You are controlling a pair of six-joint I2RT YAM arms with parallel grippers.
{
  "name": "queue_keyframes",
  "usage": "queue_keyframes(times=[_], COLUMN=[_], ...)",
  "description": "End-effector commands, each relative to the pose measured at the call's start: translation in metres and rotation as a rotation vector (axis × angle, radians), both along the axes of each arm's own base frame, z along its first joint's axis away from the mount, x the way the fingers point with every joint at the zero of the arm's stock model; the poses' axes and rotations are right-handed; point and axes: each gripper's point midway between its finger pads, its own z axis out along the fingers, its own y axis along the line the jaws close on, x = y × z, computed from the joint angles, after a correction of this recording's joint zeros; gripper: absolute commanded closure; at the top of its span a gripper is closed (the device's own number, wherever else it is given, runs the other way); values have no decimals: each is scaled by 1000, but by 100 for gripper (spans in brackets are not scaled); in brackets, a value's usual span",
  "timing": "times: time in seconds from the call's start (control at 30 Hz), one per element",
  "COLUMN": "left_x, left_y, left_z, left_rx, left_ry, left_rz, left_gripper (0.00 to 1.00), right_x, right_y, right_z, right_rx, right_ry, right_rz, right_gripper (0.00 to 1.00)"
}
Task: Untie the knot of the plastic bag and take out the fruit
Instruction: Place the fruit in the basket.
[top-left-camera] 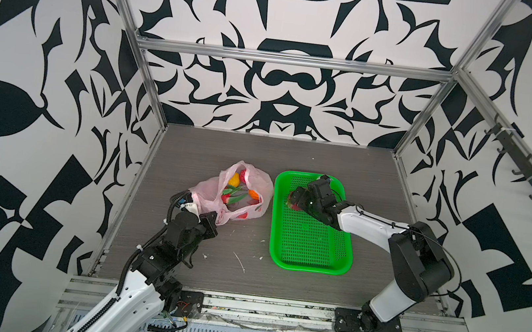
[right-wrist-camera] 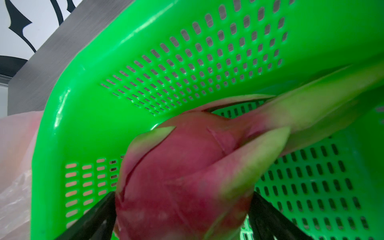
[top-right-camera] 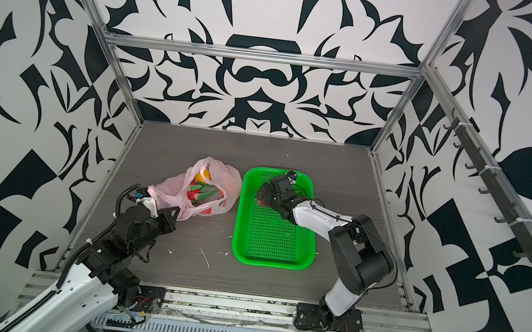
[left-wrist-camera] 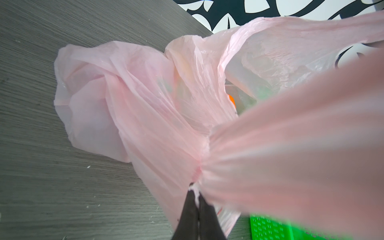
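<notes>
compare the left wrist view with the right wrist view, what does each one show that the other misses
Only the left wrist view: the left gripper shut on a bunched fold of the thin translucent pink plastic bag, and a sliver of orange fruit inside.
Only the right wrist view: a magenta dragon fruit with green scales between the right gripper's spread fingers, over the green perforated plastic basket; grip unclear.
Both: the bag, the basket, the grey wood-grain table.

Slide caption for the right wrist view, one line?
Right gripper straddling a magenta dragon fruit above the green perforated basket, pink plastic bag at frame edge.
</notes>
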Motion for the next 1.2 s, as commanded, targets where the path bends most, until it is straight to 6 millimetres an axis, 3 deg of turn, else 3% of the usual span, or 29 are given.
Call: queue_keyframes(times=[0.0,0.57,0.7,0.8,0.97,1.07,1.17], left_x=[1,4,5,5,5,4,3], left_y=[-1,-1,-1,0,0,0,2], left_z=[2,5,6,6,3,2,2], left_rx=[-9,-3,2,5,4,2,4], left_ry=[-17,-27,-28,-27,-16,-11,-10], left_rz=[0,4,6,7,10,11,20], left_gripper=[100,100,100,100,100,100,100], right_x=[-1,-42,-51,-58,-87,-111,-138], right_y=[-3,-30,-30,-10,59,100,143], right_z=[17,73,102,133,204,233,243], right_rx=[7,-55,-105,-138,-178,-167,-152], right_ry=[-26,-104,-175,-243,-433,-507,-517], right_rz=[-6,26,63,174,465,612,774], right_gripper=[1,1,6,16,29,37,43])
